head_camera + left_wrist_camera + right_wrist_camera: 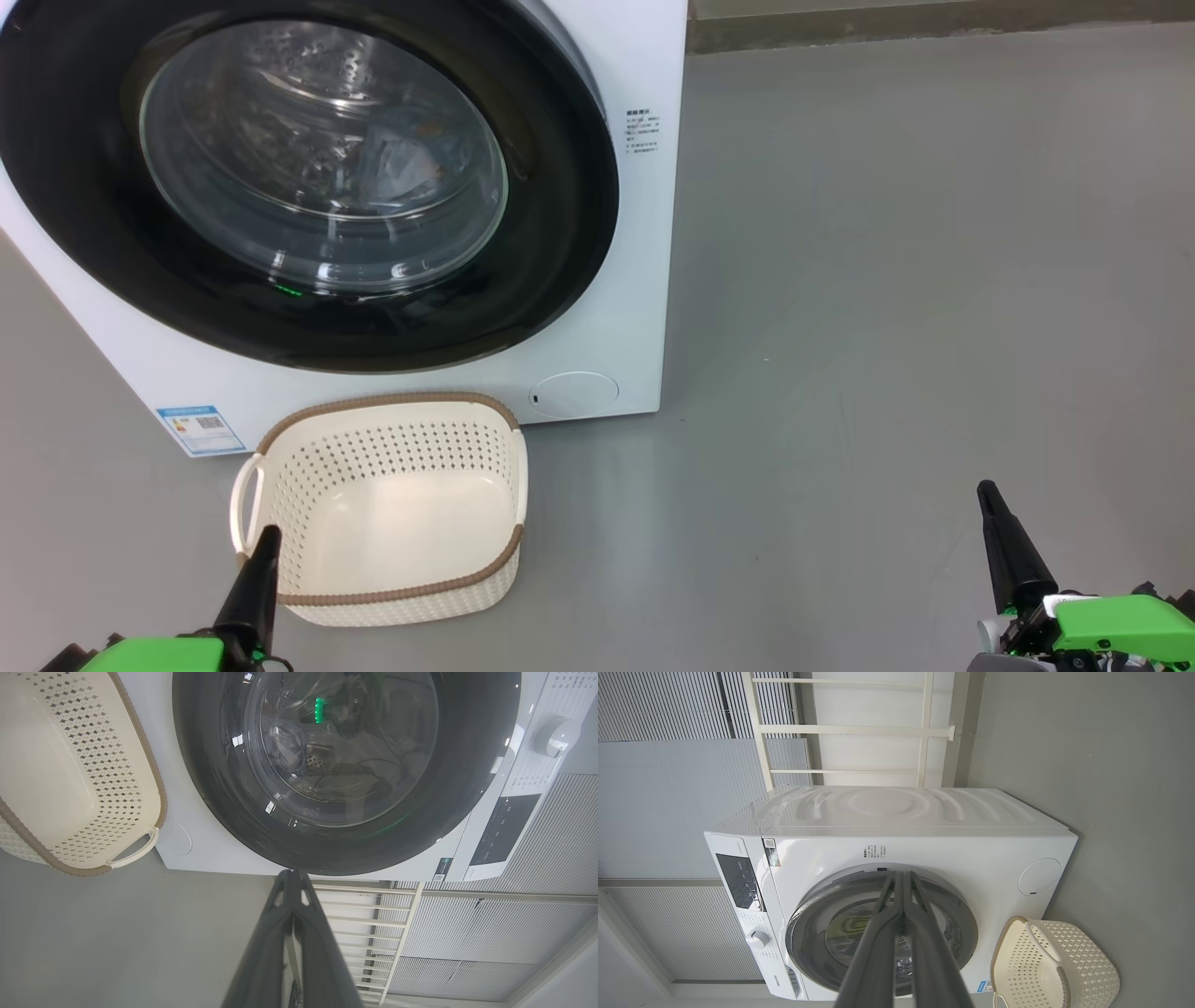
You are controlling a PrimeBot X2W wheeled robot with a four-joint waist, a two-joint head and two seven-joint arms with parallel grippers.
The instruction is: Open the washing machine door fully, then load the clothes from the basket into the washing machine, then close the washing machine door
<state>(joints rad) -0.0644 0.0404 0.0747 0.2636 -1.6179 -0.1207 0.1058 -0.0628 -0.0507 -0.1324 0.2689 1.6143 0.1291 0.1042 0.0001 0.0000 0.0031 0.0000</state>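
Observation:
The washing machine point(644, 280) stands on the floor with the washing machine door point(84, 187) slightly ajar. Through the glass, pale blue clothes point(411, 154) with an orange spot lie in the drum. The basket point(387, 401) sits on the floor just in front of the machine and holds nothing. My left gripper point(266, 541) is shut, its tip over the basket's near left corner. My right gripper point(988, 495) is shut, low at the right over bare floor. The wrist views show the door point(467, 765), the basket point(1087, 961) and both shut grippers point(292, 877) point(899, 877).
Grey floor point(887, 327) stretches to the right of the machine. A round service cover point(574, 394) sits low on the machine's front. The control panel with a dial point(757, 939) is on top of the front. Behind the machine are a white rail frame point(859, 730) and ribbed wall panels.

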